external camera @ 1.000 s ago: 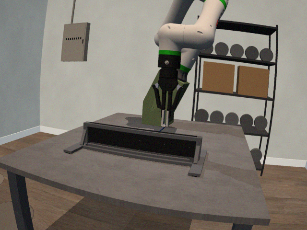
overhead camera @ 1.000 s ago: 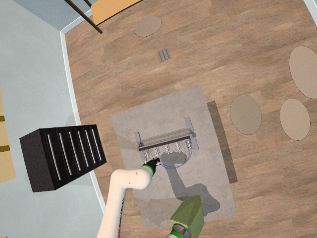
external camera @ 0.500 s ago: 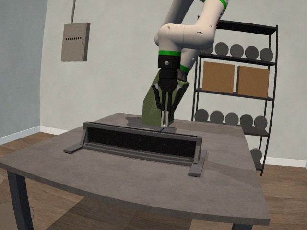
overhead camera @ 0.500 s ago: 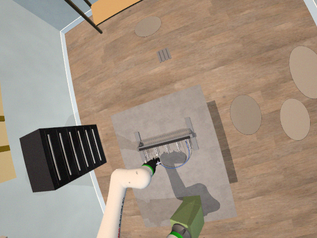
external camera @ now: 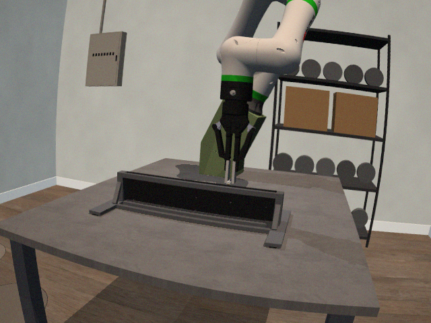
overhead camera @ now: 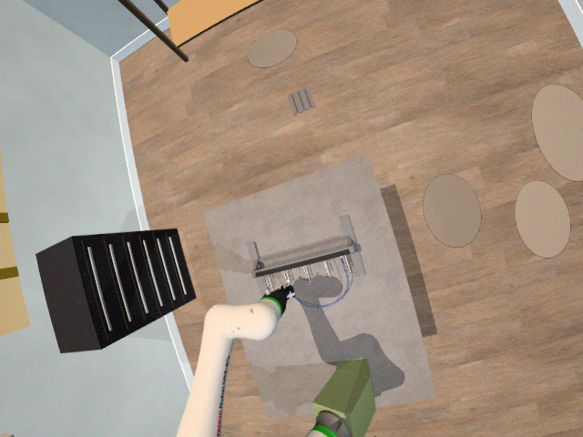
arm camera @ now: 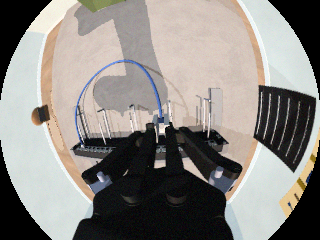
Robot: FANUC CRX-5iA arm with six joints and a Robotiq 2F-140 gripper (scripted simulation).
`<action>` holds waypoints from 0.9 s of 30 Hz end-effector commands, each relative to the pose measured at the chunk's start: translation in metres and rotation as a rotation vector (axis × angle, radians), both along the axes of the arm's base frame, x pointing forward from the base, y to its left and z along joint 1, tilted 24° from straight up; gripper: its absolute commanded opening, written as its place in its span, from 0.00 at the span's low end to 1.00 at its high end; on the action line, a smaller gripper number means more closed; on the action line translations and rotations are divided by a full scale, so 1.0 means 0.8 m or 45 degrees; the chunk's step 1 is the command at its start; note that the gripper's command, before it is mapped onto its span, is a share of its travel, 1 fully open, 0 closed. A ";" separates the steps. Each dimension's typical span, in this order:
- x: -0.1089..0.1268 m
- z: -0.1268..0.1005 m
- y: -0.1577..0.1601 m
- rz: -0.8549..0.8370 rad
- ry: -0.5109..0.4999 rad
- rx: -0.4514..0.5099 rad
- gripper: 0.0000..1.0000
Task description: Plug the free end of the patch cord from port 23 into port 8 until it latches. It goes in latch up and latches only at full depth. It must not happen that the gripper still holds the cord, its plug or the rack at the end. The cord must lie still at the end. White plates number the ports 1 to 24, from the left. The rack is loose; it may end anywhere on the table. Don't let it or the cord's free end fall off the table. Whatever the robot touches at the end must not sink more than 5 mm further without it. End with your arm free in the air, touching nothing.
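1. Evidently, the plug (external camera: 228, 183) (arm camera: 161, 128) is clamped in the tool (overhead camera: 290, 292) (external camera: 230, 181) (arm camera: 161, 120), whose fingers are closed on it with a narrow gap between; it is carried above the tabletop (overhead camera: 301, 198) (external camera: 194, 264) (arm camera: 200, 50), on the ported side of the rack (overhead camera: 306, 263) (external camera: 205, 184) (arm camera: 215, 142).
2. The blue cord (overhead camera: 322, 306) (arm camera: 125, 61) is led from the rack's far end in a wide bow to the plug, probably so that slack is left for alignment. Port 8 is not yet filled; its number cannot be read.
3. The tool is pointed downward, presumably so that the plug can be fed in level from the front. Whether the latch is uppermost cannot be told.
4. Thin metal guides (overhead camera: 328, 269) (arm camera: 104, 127) project from the rack towards the arm's side; by them the fingers or the cord could be caught.
5. Since the rack is loose, it may be pushed back during insertion, so a straight, gentle press is called for.
6. The green pedestal (overhead camera: 348, 385) (external camera: 212, 153) (arm camera: 102, 4) and the black drawer cabinet (overhead camera: 136, 282) (arm camera: 285, 125) are well apart from the rack.
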State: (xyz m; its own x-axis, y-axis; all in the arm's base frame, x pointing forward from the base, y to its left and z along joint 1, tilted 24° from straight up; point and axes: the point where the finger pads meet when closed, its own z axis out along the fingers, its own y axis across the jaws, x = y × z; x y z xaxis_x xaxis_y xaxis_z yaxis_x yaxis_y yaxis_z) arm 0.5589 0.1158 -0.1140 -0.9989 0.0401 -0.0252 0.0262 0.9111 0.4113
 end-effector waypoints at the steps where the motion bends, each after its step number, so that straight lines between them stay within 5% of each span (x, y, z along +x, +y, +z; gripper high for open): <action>1: 0.005 -0.003 0.001 0.000 -0.001 0.000 0.00; 27: 0.021 -0.016 0.007 0.000 -0.001 0.000 0.00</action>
State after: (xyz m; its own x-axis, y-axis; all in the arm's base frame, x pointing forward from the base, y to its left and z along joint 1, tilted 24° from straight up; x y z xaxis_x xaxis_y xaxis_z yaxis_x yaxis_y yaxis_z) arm 0.5758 0.1219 -0.1271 -0.9989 0.0401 -0.0253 0.0262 0.9111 0.4114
